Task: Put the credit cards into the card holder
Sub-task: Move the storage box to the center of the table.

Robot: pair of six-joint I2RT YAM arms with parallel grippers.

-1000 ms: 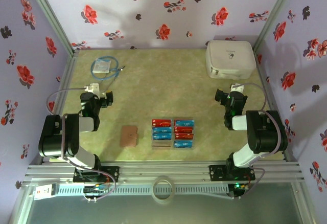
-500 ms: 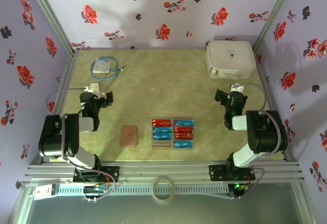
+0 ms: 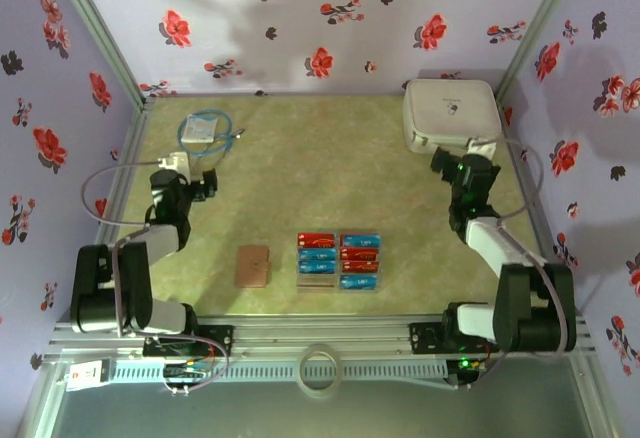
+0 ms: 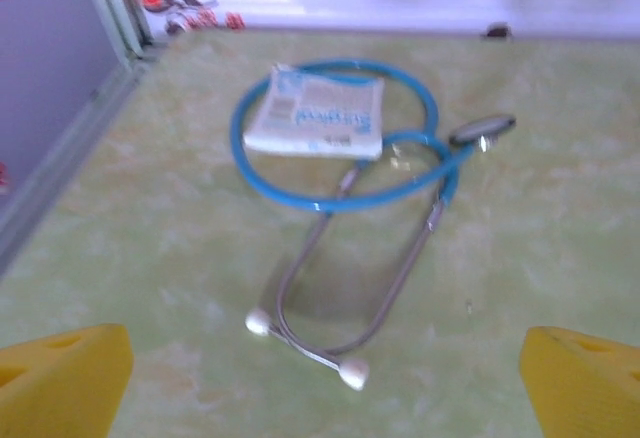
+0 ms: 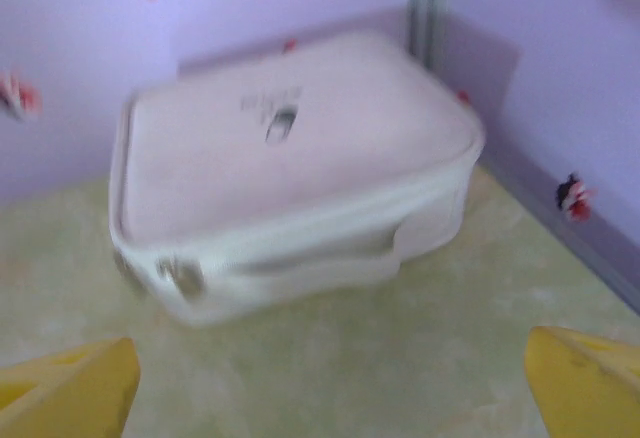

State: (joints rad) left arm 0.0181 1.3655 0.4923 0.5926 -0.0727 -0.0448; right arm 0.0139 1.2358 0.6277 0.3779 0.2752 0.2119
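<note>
Tan leather is showing on the card holder, which is lying shut and flat on the table, so no card is showing in it. The credit cards are sitting just to its right in two columns, in what looks like a clear tray. Seven are showing, three red and four blue, and the near slot of the left column is looking pale and too small to read. One white zip case is standing zipped shut, hiding whatever it holds. One blue stethoscope is lying with its tube looping around one printed packet. The left gripper is hanging above the table with its jaws spread wide and nothing between them; the stethoscope is lying just ahead of them. The right gripper is likewise standing with its jaws spread wide and gripping nothing, the case sitting near, straight ahead of them. The cards and holder are lying well apart from both pairs of jaws, behind them toward the arm bases: to the right of the left jaws and to the left of the right jaws, roughly between the two, with the holder on the left-jaw side.
</note>
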